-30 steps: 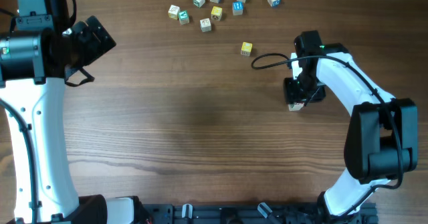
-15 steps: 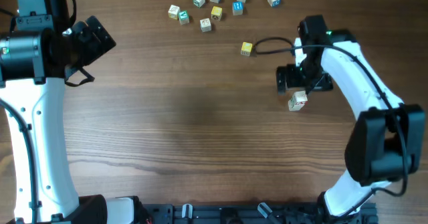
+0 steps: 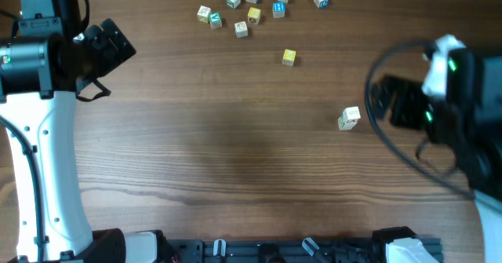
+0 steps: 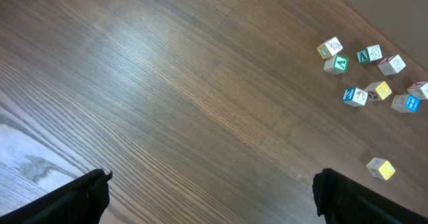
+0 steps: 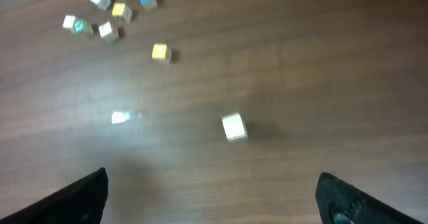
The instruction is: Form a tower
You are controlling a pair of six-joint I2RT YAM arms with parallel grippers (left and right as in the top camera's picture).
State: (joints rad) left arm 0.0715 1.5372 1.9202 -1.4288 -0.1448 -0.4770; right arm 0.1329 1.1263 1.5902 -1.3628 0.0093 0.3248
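My R gripper (image 5: pixel 210 177) hangs high, jaws wide, nothing held, clear of the tower (image 5: pixel 233 126) so it stands free, right of mid-table. Beyond: yellow cube (image 5: pixel 160 52), prob. next pick. Loose cubes (image 5: pixel 120 10) at far edge. L gripper (image 4: pixel 210 180) open, idle.

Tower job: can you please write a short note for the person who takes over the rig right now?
Left gripper: open, empty, off to the side.
Right gripper: open, empty, up and clear of the tower.
Done: a short tower stands alone on the table, right of middle.
Left: likely stack the single yellow cube, then the loose cubes at the far edge.
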